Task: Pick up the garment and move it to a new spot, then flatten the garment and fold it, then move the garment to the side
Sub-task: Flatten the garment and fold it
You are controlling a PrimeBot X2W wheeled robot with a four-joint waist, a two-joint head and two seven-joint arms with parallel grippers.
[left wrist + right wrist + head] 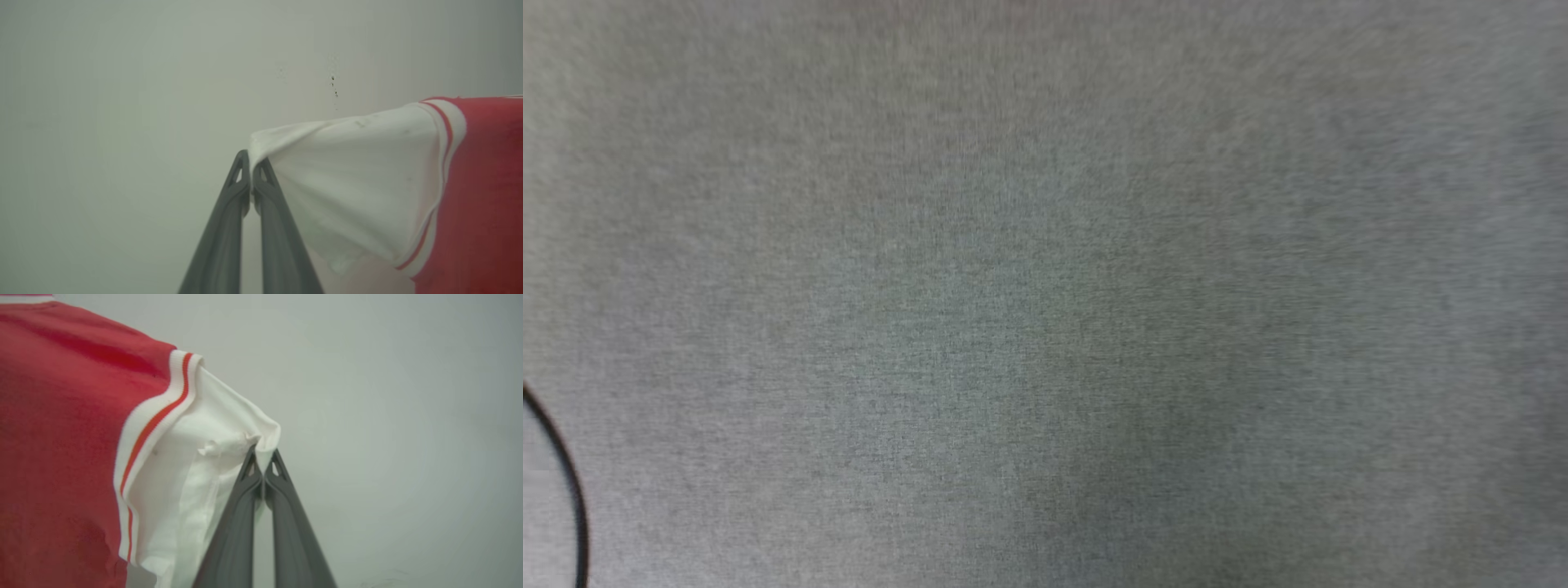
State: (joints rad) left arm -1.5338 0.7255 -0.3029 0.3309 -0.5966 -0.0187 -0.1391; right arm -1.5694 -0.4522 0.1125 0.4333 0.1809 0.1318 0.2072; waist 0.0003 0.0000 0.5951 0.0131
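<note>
The garment is a red shirt with white sleeves and red-and-white striped trim. In the left wrist view its white sleeve point(359, 179) stretches to the right, and my left gripper point(251, 163) is shut on the sleeve's edge. In the right wrist view the red body and other white sleeve of the garment point(196, 469) hang at the left, with my right gripper point(263, 457) shut on that sleeve's hem. The garment hangs lifted between the two grippers. Its lower part is out of frame.
The head view looks at a plain grey surface point(1045, 294), with a thin black cable point(568, 482) curving at the lower left. Behind the garment in both wrist views is a pale wall point(122, 102) with a few dark specks point(334, 85).
</note>
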